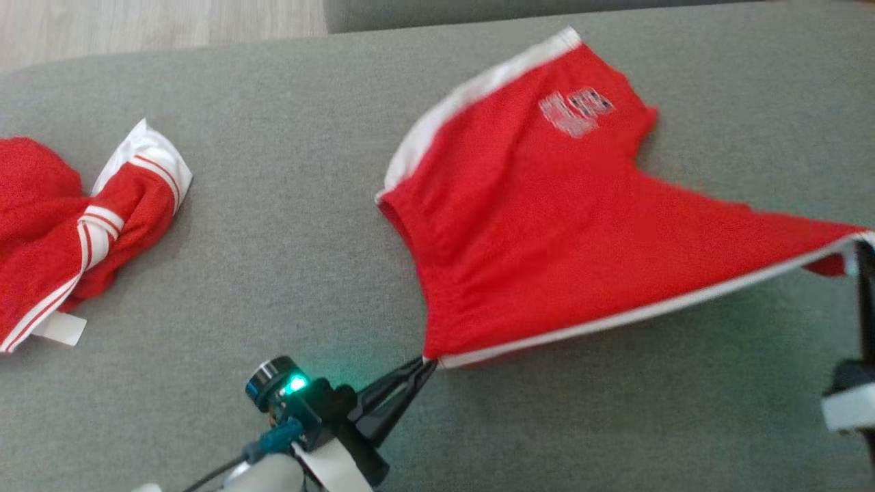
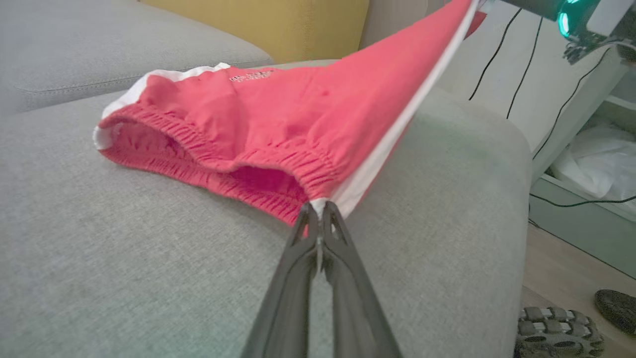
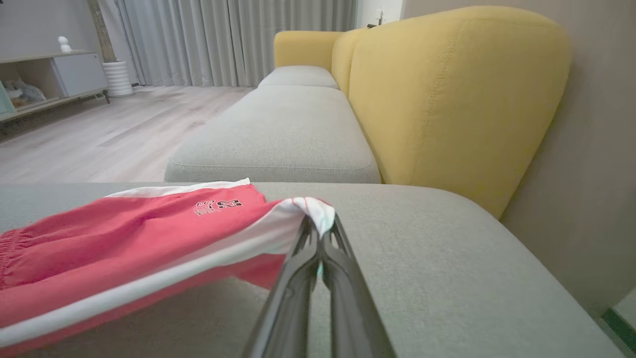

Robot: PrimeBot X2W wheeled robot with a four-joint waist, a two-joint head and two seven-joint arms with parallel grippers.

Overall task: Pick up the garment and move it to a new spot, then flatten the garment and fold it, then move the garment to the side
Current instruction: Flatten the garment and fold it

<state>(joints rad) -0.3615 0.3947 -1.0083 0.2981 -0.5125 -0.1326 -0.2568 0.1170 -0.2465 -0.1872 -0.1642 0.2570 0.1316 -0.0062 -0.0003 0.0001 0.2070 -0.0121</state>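
The garment [image 1: 547, 225] is a pair of red shorts with white side stripes and a small printed logo, stretched over the grey sofa seat [image 1: 287, 232]. My left gripper [image 1: 425, 363] is shut on its waistband corner, seen close in the left wrist view as the garment [image 2: 278, 119] with the left gripper [image 2: 319, 211] pinching the elastic edge. My right gripper [image 1: 863, 249] at the right edge is shut on the leg-hem corner; in the right wrist view the garment [image 3: 124, 248] hangs from the right gripper [image 3: 319, 226]. The near white-striped edge is pulled taut and lifted between both grippers.
A second red garment with white stripes [image 1: 75, 232] lies crumpled at the seat's left. Yellow sofa backrest [image 3: 447, 99] stands behind. Wooden floor [image 1: 157, 27] lies beyond the seat's far edge. A shelf unit with cables [image 2: 586, 149] stands past the seat's end.
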